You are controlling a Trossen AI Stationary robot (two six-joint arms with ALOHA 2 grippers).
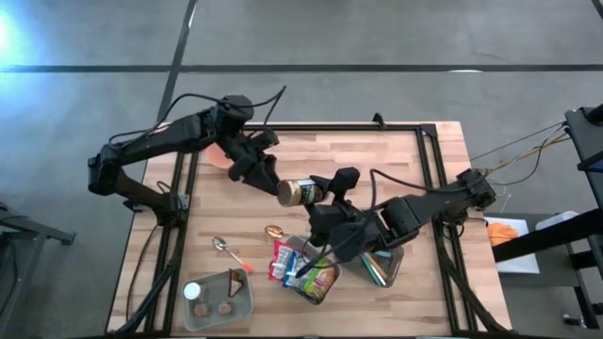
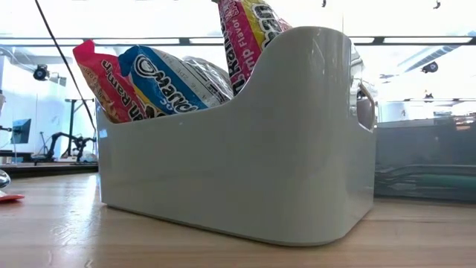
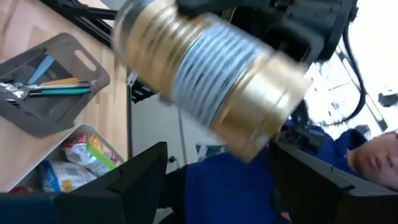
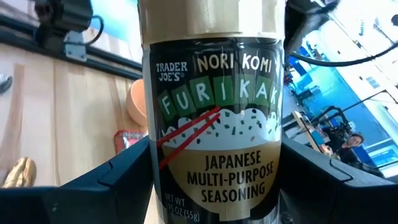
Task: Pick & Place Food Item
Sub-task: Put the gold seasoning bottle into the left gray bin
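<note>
right now only the right gripper clamps the furikake jar [image 1: 301,192] above mid-table: left gripper [image 1: 271,181] open near one end, right gripper [image 1: 332,194] at the other. mistimed release risks dropping it.

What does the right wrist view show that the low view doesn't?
Only the right wrist view: the furikake seasoning jar with its label readable, between the right gripper jaws, plus a gold spoon on the table. Only the low view: the white bin holding ramen packets. Both share the wooden tabletop.
</note>
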